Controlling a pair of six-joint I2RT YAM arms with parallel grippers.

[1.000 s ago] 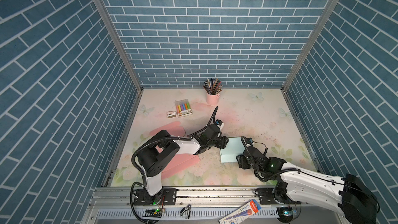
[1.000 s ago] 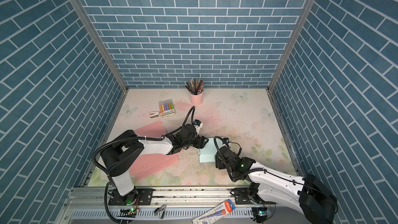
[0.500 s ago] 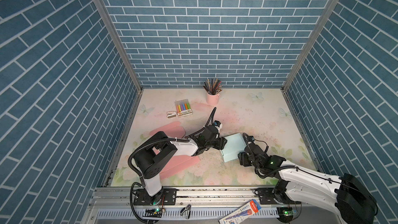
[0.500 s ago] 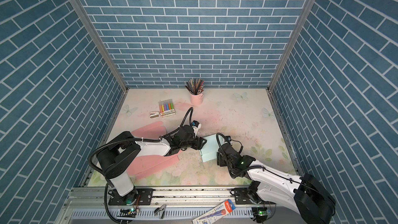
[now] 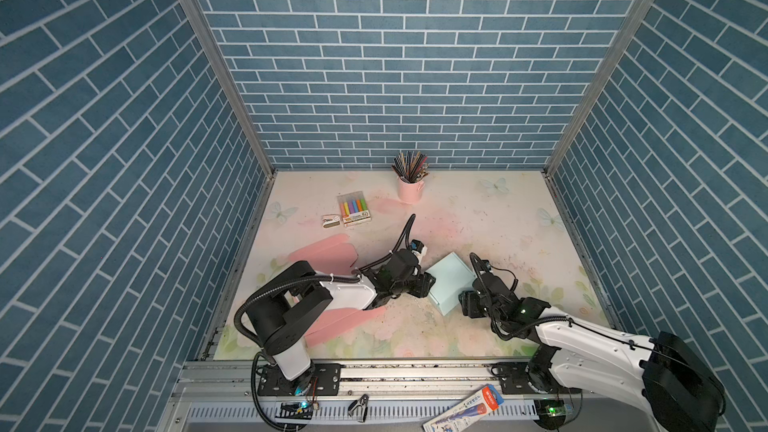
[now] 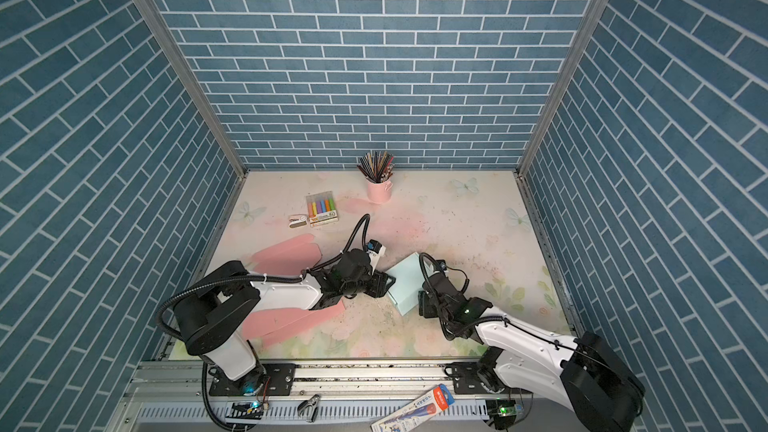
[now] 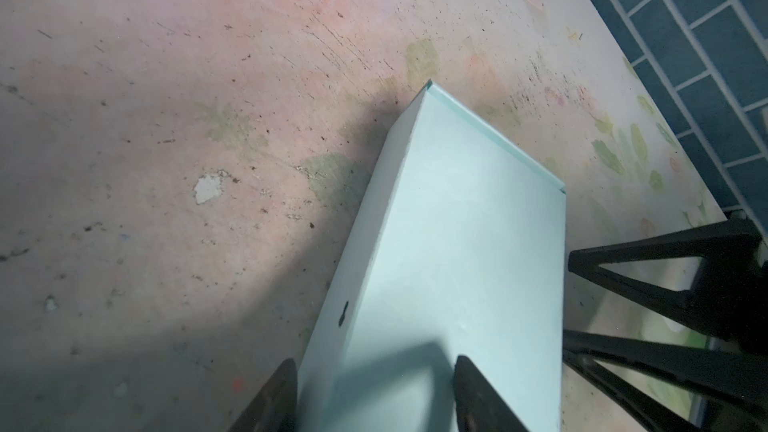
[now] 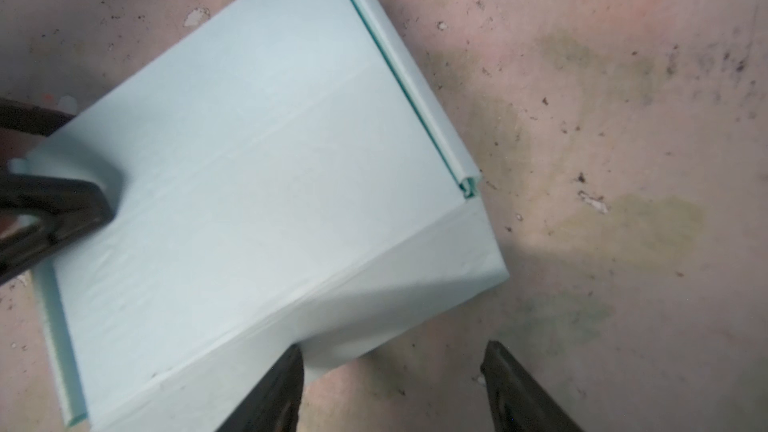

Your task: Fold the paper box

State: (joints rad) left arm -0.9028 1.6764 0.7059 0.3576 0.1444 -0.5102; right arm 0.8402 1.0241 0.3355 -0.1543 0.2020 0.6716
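Top views first: the paper box [image 5: 451, 284] looks mostly formed already, a closed mint block on the table [image 5: 478, 209] between the two arms. The left gripper [image 5: 424, 286] is right up against one side and the right gripper [image 5: 465, 305] is at the near corner.

Left wrist cam: jaws stand apart, straddling the box's long top edge. One finger is beside the wall and one is over the top, and it doesn't look clamped to me.

Right wrist cam: jaws wide apart, one finger touching the box's low corner, the other over bare table — holding nothing. The flap [image 8: 415, 89] at the far end shows a dark seam, so my guess is what's left is pressing that shut.
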